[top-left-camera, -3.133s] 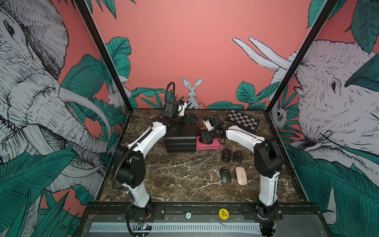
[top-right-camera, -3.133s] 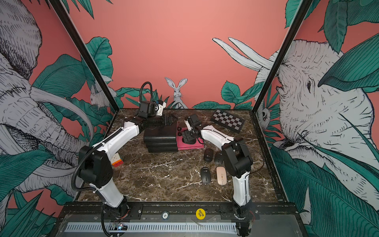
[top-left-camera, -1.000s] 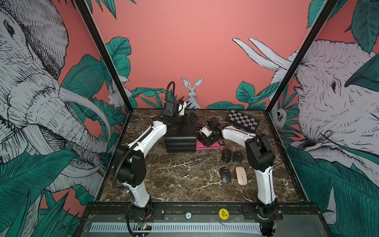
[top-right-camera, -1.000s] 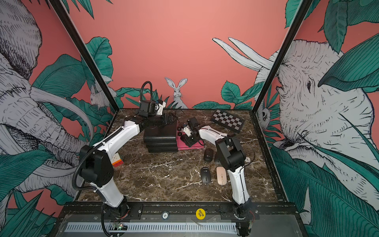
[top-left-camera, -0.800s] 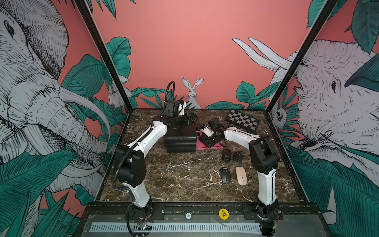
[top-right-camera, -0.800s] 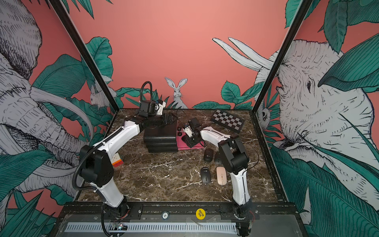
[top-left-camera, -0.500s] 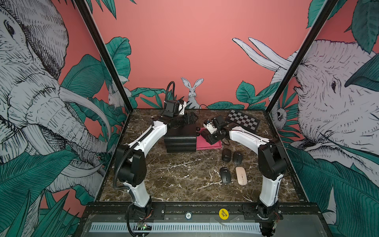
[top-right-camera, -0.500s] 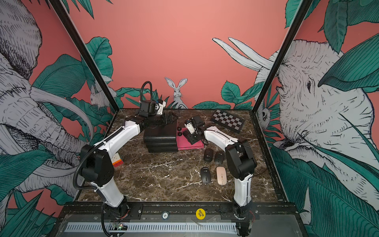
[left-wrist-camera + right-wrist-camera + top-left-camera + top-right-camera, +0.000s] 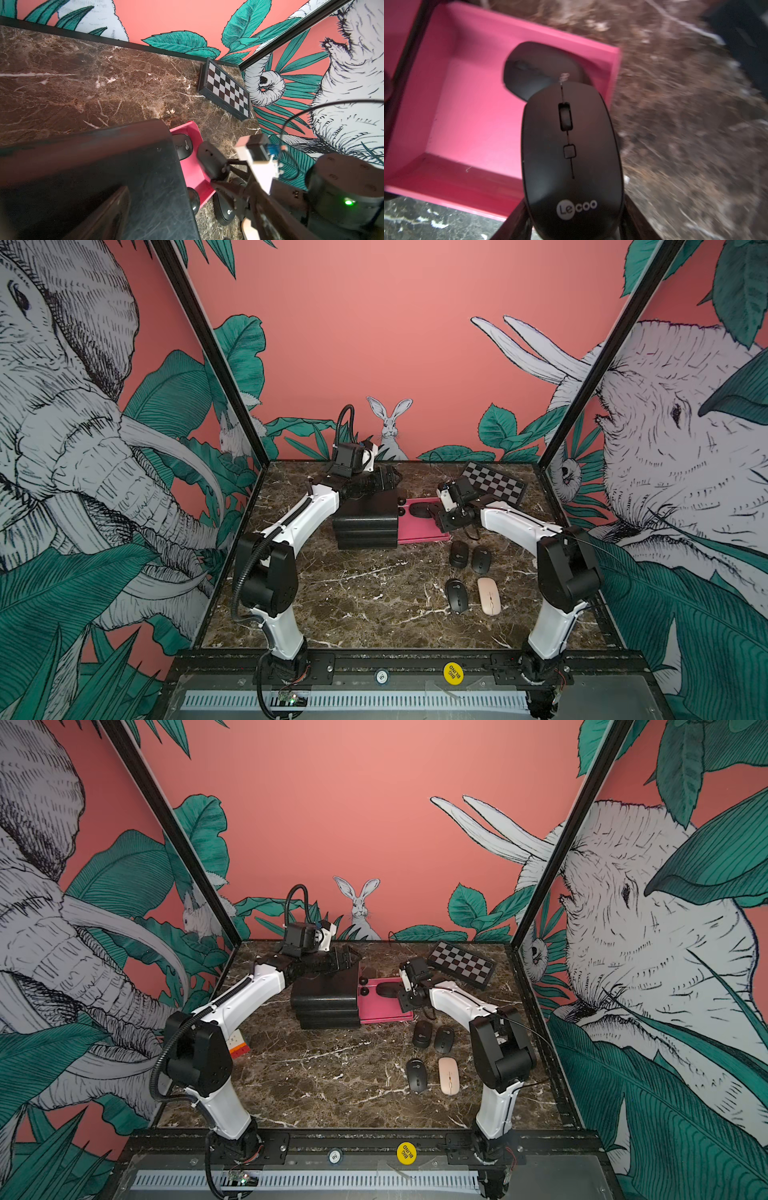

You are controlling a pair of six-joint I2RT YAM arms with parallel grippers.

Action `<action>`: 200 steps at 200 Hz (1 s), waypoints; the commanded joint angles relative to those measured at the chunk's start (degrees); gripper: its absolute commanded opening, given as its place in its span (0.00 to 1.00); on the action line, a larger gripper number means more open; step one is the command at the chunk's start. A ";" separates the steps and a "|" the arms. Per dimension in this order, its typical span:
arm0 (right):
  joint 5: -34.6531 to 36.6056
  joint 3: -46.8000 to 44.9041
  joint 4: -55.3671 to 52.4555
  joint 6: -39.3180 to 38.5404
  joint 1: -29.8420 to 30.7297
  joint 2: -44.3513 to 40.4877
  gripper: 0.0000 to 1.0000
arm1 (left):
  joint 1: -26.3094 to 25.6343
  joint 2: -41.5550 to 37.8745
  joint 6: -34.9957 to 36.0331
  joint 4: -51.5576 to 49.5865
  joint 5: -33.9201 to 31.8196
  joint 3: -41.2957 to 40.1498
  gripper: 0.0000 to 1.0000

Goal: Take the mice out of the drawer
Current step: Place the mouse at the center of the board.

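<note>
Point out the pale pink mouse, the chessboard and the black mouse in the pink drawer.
pale pink mouse (image 9: 488, 596): in a top view, its back.
chessboard (image 9: 462, 966): in a top view, centre of chequered face.
black mouse in the drawer (image 9: 535, 72): right wrist view, its visible shell.

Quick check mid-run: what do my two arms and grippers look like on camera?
Both the left arm and right arm have white links between bulky black joint housings. A black corrugated hose runs along the left one; a thin black cable trails off the right, where a green light glows. The left gripper and right gripper are black, jaws included.
</note>
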 commanded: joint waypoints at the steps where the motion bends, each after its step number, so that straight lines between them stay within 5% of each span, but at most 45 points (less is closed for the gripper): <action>1: 4.23 -2.44 3.08 4.47 -1.54 -3.95 0.57 | -0.13 3.49 -1.39 -8.58 -0.93 -2.06 0.93; 83: 10.06 -10.13 3.74 7.89 -8.72 -4.80 0.58 | -0.11 4.31 -1.42 -8.29 0.04 -1.26 0.93; 200: 11.52 -9.32 3.06 10.68 -10.95 0.68 0.62 | -0.10 3.80 -0.99 -8.47 0.31 -1.59 0.93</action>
